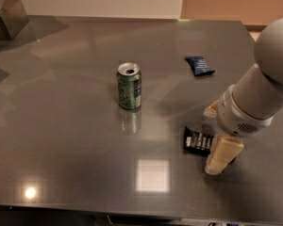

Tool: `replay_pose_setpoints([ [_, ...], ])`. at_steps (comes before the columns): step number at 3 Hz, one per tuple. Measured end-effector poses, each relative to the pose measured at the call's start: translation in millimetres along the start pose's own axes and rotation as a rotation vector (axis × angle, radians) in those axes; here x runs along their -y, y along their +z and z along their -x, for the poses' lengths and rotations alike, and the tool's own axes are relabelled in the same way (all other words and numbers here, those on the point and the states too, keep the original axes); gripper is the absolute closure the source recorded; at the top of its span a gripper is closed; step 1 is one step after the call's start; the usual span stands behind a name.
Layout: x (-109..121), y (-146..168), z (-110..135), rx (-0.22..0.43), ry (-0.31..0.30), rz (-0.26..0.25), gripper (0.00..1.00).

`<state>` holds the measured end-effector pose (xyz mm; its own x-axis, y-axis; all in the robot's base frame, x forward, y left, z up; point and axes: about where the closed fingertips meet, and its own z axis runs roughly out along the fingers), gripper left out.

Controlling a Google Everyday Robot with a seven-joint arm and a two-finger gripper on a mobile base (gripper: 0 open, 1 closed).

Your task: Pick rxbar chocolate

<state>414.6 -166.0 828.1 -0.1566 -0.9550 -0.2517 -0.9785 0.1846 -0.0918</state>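
The rxbar chocolate (197, 141) lies flat on the grey table (75, 126), right of centre near the front; it is a black wrapper with white lettering. Its right end is hidden behind my arm. My gripper (216, 133) hangs over that right end, right at table level. One cream finger (222, 155) stands in front of the bar and the other (211, 110) behind it. The fingers are apart, so the gripper is open, with the bar's end lying between them. I cannot tell whether they touch the bar.
A green can (129, 85) stands upright at mid-table, left of the bar. A small dark blue packet (199, 65) lies at the back right. A dark block (9, 20) sits at the back left corner. The table's front edge runs well below the gripper.
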Motion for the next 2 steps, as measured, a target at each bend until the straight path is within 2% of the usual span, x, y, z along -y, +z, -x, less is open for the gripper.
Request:
replay_pose_setpoints([
  [2,-1.5,-2.9,-7.4,-0.006,0.009,0.003,0.63],
])
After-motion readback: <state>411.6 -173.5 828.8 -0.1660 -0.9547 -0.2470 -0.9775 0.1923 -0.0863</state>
